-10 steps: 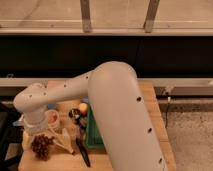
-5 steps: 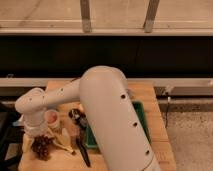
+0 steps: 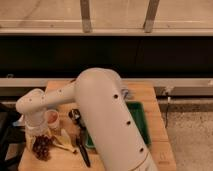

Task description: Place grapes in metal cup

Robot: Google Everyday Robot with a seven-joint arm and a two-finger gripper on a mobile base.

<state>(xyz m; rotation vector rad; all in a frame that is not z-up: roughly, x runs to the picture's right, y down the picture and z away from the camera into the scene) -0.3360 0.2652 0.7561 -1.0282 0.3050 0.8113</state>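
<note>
Looking at the desk's (image 3: 60,161) near left corner, you see the grapes (image 3: 41,148), a roundish clump; you cannot tell which way it points. The gripper (image 3: 38,134) hangs just above them, its grip impossible to tell. Farther back, the metal cup (image 3: 75,116) stands upright.

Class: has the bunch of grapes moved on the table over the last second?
No. The grapes lie in the same place, just in front of the white cup; the tool hangs directly over them.
</note>
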